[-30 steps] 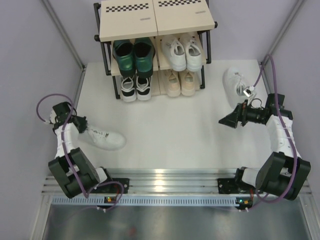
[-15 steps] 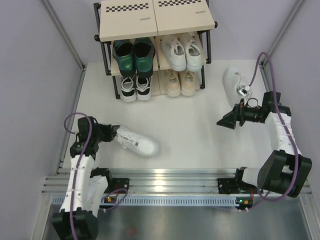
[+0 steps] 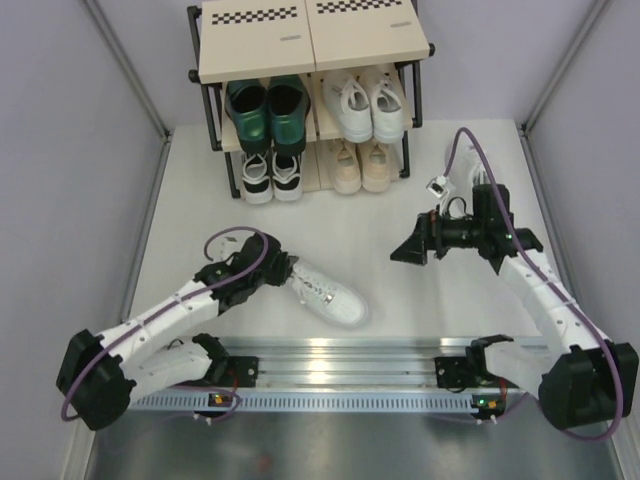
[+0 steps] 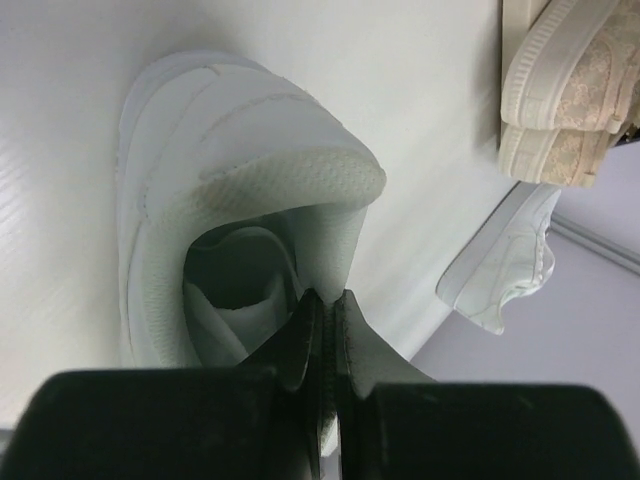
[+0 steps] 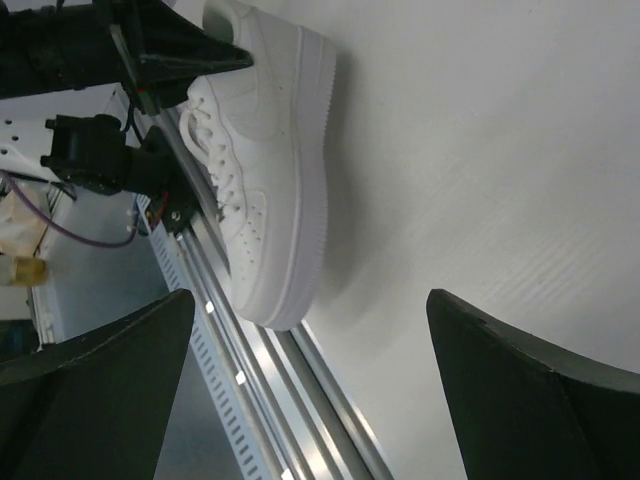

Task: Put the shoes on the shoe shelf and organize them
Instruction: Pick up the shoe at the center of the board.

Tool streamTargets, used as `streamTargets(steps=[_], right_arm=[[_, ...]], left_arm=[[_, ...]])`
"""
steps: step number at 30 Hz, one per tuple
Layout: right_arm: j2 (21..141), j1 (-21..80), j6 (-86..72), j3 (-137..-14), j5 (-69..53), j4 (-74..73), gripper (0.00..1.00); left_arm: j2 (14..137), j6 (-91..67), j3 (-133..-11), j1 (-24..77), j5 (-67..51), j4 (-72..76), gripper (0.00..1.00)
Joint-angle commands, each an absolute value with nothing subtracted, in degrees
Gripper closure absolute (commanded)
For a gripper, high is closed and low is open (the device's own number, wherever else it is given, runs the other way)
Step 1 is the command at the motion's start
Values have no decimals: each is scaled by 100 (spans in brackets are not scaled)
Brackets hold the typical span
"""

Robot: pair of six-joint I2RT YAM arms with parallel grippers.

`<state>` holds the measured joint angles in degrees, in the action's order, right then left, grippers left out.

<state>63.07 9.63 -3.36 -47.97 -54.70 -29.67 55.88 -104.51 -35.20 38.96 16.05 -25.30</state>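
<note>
My left gripper (image 3: 287, 272) (image 4: 322, 297) is shut on the heel collar of a white sneaker (image 3: 328, 295) (image 4: 200, 200) (image 5: 265, 170). That sneaker is held up above the table's front middle, toe towards the rail. My right gripper (image 3: 405, 250) (image 5: 310, 295) is open and empty, pointing left at that sneaker's toe from a short way off. A second white sneaker (image 4: 505, 265) lies loose on the table in the left wrist view. The shoe shelf (image 3: 310, 45) holds green heeled shoes (image 3: 265, 110), white sneakers (image 3: 365, 105), black-and-white sneakers (image 3: 272, 178) and beige sneakers (image 3: 362, 165) (image 4: 570, 90). Its top board is bare.
An aluminium rail (image 3: 340, 355) (image 5: 300, 400) runs along the table's near edge, close to the held sneaker's toe. Purple walls with grey corner poles (image 3: 130, 75) close in both sides. The right arm's purple cable (image 3: 470, 150) loops above the table.
My left arm has swung right, bringing the white sneaker from the left side to the front middle. My right arm has moved left, away from the right wall, still open.
</note>
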Motion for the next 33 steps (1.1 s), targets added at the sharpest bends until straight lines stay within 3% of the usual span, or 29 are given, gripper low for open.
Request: streamTargets(steps=[1, 13, 33], right_arm=[[5731, 1291, -1783, -4396, -4571, -1750, 1], [6091, 1942, -2048, -3893, -4121, -1293, 1], [6399, 2136, -2101, -3858, -3990, -1107, 1]], left_arm=[[6000, -11566, -4094, 4253, 2355, -1127, 100], [7066, -11944, -4887, 4649, 2724, -325, 100], [6847, -12032, -4975, 4676, 2865, 211, 100]])
